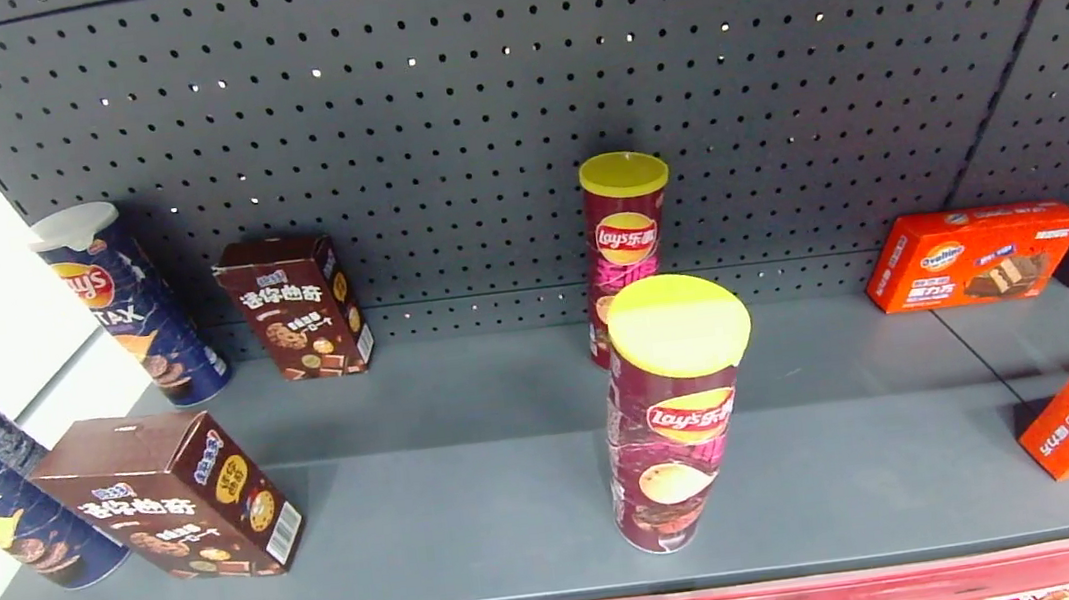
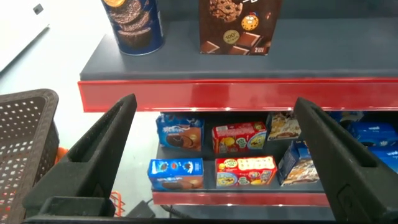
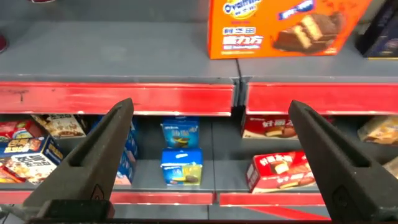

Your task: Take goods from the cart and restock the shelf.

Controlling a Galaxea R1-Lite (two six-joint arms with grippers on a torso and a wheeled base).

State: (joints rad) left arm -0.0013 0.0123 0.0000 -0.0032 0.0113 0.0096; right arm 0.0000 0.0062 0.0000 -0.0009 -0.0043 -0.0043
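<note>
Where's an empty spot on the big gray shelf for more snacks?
Bare shelf lies between the front cookie box and the front maroon can, and between that can and the orange boxes. The left end is crowded with blue cans and cookie boxes.

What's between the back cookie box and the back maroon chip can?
Nothing: bare shelf between back cookie box and back maroon chip can, seen in the head view.

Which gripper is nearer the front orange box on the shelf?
Right. The right gripper hangs open below and in front of the orange box, facing it; the left gripper faces the brown cookie box toward the opposite end of the shelf.
</note>
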